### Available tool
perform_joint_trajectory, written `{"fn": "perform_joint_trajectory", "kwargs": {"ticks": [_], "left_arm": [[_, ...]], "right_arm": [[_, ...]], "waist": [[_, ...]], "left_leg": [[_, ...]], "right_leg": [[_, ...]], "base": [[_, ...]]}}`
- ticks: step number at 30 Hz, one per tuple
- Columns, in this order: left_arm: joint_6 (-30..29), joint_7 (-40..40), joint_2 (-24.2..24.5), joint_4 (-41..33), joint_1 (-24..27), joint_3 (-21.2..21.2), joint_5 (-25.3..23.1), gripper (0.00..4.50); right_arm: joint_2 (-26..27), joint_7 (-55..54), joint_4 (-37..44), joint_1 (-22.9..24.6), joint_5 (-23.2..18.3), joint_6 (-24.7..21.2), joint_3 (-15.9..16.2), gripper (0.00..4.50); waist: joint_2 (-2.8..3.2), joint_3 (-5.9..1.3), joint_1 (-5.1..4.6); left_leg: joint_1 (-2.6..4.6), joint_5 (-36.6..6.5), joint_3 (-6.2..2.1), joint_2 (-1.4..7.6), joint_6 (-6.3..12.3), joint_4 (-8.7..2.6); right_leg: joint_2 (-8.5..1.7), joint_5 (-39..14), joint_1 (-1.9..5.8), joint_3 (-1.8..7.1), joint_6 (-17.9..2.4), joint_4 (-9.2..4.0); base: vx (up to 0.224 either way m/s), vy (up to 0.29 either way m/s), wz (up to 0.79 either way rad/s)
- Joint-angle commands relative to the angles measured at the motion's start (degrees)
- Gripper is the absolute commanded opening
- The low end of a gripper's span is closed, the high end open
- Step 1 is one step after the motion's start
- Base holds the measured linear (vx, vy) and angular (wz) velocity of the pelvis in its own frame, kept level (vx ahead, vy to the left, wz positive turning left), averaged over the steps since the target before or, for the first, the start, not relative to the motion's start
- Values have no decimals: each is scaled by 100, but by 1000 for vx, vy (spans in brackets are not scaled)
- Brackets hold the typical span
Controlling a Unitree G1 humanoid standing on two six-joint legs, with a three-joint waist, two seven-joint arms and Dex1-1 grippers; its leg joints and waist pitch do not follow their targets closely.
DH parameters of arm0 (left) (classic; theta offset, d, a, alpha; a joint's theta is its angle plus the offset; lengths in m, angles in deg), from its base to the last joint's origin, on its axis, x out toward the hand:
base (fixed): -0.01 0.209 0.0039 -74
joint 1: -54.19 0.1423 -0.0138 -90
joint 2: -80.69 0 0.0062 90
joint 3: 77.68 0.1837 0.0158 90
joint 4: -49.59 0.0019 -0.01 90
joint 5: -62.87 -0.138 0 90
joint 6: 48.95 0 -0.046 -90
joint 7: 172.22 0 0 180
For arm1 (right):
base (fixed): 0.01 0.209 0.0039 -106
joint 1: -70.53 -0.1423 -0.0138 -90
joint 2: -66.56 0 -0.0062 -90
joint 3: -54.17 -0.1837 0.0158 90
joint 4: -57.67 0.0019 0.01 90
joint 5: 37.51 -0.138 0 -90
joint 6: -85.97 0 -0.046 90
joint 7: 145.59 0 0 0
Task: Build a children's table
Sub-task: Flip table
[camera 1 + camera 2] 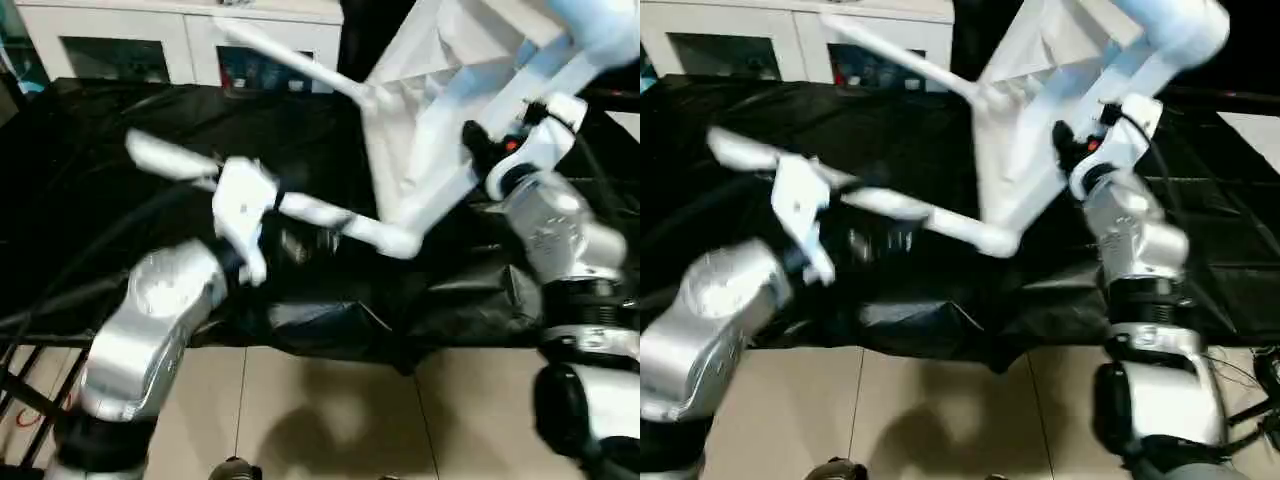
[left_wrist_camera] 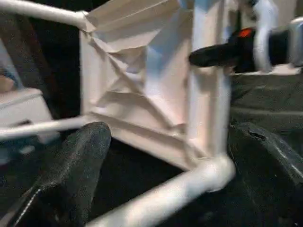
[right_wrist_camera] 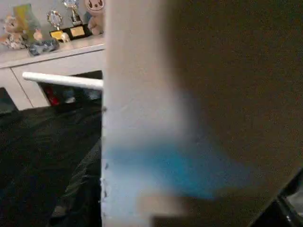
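Note:
The children's table top [image 1: 420,90] stands tilted up on its edge on the black work table, its ribbed underside [image 2: 137,94] facing me. One white leg [image 1: 330,215] runs from the lower corner socket [image 1: 400,240] out to the left. Another leg [image 1: 290,60] points to the back left from the upper corner. My left gripper [image 2: 168,130] is open, and its black fingers [image 2: 75,170] stand wide apart on either side of the lower leg. My right gripper [image 1: 478,143] is shut on the top's right rim, with a black finger [image 2: 213,54] pressed against it.
The black-draped work table [image 1: 100,220] carries everything, and its front edge hangs just ahead of me over the tiled floor [image 1: 330,410]. A white glass-door cabinet [image 1: 120,40] stands behind it. Cables [image 1: 60,290] run along the left.

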Motion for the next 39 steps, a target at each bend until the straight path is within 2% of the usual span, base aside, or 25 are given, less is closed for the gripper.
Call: {"fn": "perform_joint_trajectory", "kwargs": {"ticks": [1, 2, 3, 6, 8, 9, 10, 12, 13, 16, 17, 18, 21, 22, 24, 25, 26, 28, 29, 31, 35, 36, 37, 38, 39], "left_arm": [[120, 104, 114, 72, -251, 148, -196, 450], [236, 121, 154, 125, -375, 201, -304, 450], [326, 127, 174, 169, -471, 239, -385, 450], [632, 200, 211, 293, -827, 389, -613, 450], [887, 282, 232, 346, -1126, 512, -743, 450], [959, 292, 234, 358, -1200, 534, -780, 450], [1138, 285, 239, 395, -1371, 575, -889, 450], [1412, 272, 245, 451, -1611, 618, -1028, 450], [1669, 293, 230, 521, -1814, 642, -1093, 450], [1969, 410, 246, 506, -1955, 757, -1201, 450], [2180, 305, 279, 565, -2062, 837, -1455, 450], [2180, 305, 279, 565, -2062, 837, -1455, 450], [2472, 74, 285, 703, -2209, 836, -1727, 450], [2804, -291, 304, 964, -2474, 764, -2054, 450], [3028, -543, 410, 1294, -2711, 787, -2461, 450], [3086, -573, 432, 1380, -2755, 794, -2552, 450], [3148, -609, 459, 1498, -2792, 791, -2631, 450], [3212, -799, 547, 1789, -2905, 753, -2817, 450], [3218, -861, 590, 1902, -2955, 744, -2882, 450], [3343, -1011, 705, 2260, -3110, 714, -3073, 450], [3686, -1167, 916, 3051, -3371, 787, -3372, 450], [3717, -1181, 934, 3134, -3396, 797, -3408, 450], [3786, -1224, 965, 3312, -3451, 820, -3490, 450], [3933, -1357, 1017, 3596, -3551, 860, -3633, 450], [3933, -1357, 1017, 3596, -3551, 860, -3633, 450]], "right_arm": [[-218, 102, -79, -102, 326, -164, 196, 197], [-276, 202, -130, -141, 389, -179, 278, 197], [-313, 269, -168, -169, 444, -184, 340, 197], [-409, 424, -328, -286, 644, -146, 532, 197], [-440, 541, -442, -401, 707, -93, 647, 196], [-440, 578, -466, -429, 718, -75, 676, 195], [-430, 644, -512, -486, 749, -44, 740, 195], [-396, 700, -567, -554, 831, 11, 850, 195], [-344, 746, -634, -628, 931, 74, 958, 195], [-179, 761, -678, -690, 1063, 190, 1111, 195], [-46, 895, -668, -686, 1104, 304, 1237, 229], [-46, 895, -668, -686, 1104, 304, 1237, 250], [103, 925, -699, -693, 1121, 393, 1297, 272], [288, 1030, -772, -700, 1133, 649, 1370, 282], [404, 1181, -778, -695, 1120, 842, 1406, 293], [422, 1213, -786, -699, 1120, 878, 1405, 315], [424, 1228, -778, -691, 1154, 912, 1403, 326], [397, 1340, -608, -601, 1143, 920, 1406, 340], [376, 1379, -525, -558, 1133, 919, 1409, 349], [276, 1557, -228, -384, 1096, 938, 1442, 370], [109, 1809, 356, -7, 1066, 856, 1459, 394], [94, 1826, 411, 30, 1068, 845, 1464, 409], [64, 1848, 533, 117, 1078, 823, 1475, 420], [7, 1857, 776, 291, 1099, 783, 1485, 428], [7, 1857, 776, 291, 1099, 783, 1485, 433]], "waist": [[-35, -445, -35], [-34, -447, -27], [-63, -443, -34], [-47, -444, -33], [-70, -448, -27], [-111, -450, -34], [-88, -448, -23], [-87, -448, -29], [-112, -446, -25], [-150, -447, -56], [-164, -450, -86], [-164, -450, -86], [-151, -460, -187], [-251, -467, -217], [-175, -480, -227], [-185, -475, -258], [-296, -461, -255], [-230, -465, -223], [-264, -464, -229], [-267, -461, -179], [-234, -479, -121], [-213, -470, -100], [-233, -483, -82], [-192, -478, -75], [-215, -477, -55]], "left_leg": [[180, -1208, -77, 142, -358, -357], [182, -1177, -73, 142, -349, -353], [172, -1175, -72, 142, -327, -352], [168, -1169, -78, 144, -344, -350], [165, -1138, -79, 154, -337, -338], [165, -1131, -73, 153, -316, -338], [172, -1156, -76, 155, -324, -334], [170, -1198, -79, 160, -350, -338], [163, -1160, -84, 161, -353, -336], [126, -1103, -88, 160, -343, -333], [114, -1074, -85, 160, -326, -327], [114, -1074, -85, 160, -326, -327], [70, -957, -104, 157, -295, -324], [79, -993, -92, 157, -252, -310], [84, -1012, -114, 161, -240, -304], [42, -898, -132, 163, -253, -315], [56, -926, -122, 168, -255, -314], [119, -1007, -110, 173, -241, -299], [111, -980, -110, 174, -223, -301], [143, -929, -101, 178, -203, -301], [156, -674, -113, 180, -189, -309], [173, -683, -100, 167, -171, -306], [178, -655, -102, 169, -176, -303], [179, -692, -106, 167, -196, -310], [196, -785, -101, 171, -217, -308]], "right_leg": [[-165, -1167, 174, 164, -679, -404], [-163, -1120, 170, 163, -712, -405], [-158, -1122, 172, 162, -718, -415], [-174, -1115, 183, 161, -776, -399], [-193, -1116, 183, 164, -812, -390], [-185, -1112, 181, 161, -817, -402], [-195, -1109, 174, 164, -844, -391], [-191, -1140, 178, 159, -843, -392], [-198, -1090, 184, 158, -862, -385], [-217, -1041, 209, 158, -915, -360], [-215, -1018, 211, 160, -910, -357], [-215, -1018, 211, 160, -910, -357], [-217, -897, 244, 150, -931, -331], [-211, -910, 228, 150, -948, -347], [-228, -901, 227, 160, -948, -325], [-219, -759, 255, 145, -946, -301], [-211, -804, 234, 135, -940, -319], [-214, -834, 193, 157, -1001, -314], [-206, -783, 199, 156, -1014, -310], [-205, -672, 188, 164, -1007, -299], [-196, -141, 204, 155, -1163, -235], [-172, -114, 189, 162, -1148, -266], [-181, 12, 205, 165, -1173, -240], [-181, 5, 204, 165, -1178, -240], [-189, -52, 201, 167, -1148, -260]], "base": [[0, 0, 0], [0, 0, 0], [0, 0, 0], [0, 0, 0], [0, 0, 0], [0, 0, 0], [0, 0, 0], [0, 0, 0], [0, 0, 0], [0, 0, 0], [0, 0, 0], [0, 0, 0], [0, 0, 0], [0, 0, 0], [0, 0, 0], [0, 0, 0], [0, 0, 0], [0, 0, 0], [0, 0, 0], [0, 0, 0], [0, 0, 0], [0, 0, 0], [0, 0, 0], [0, 0, 0], [0, 0, 0]]}}
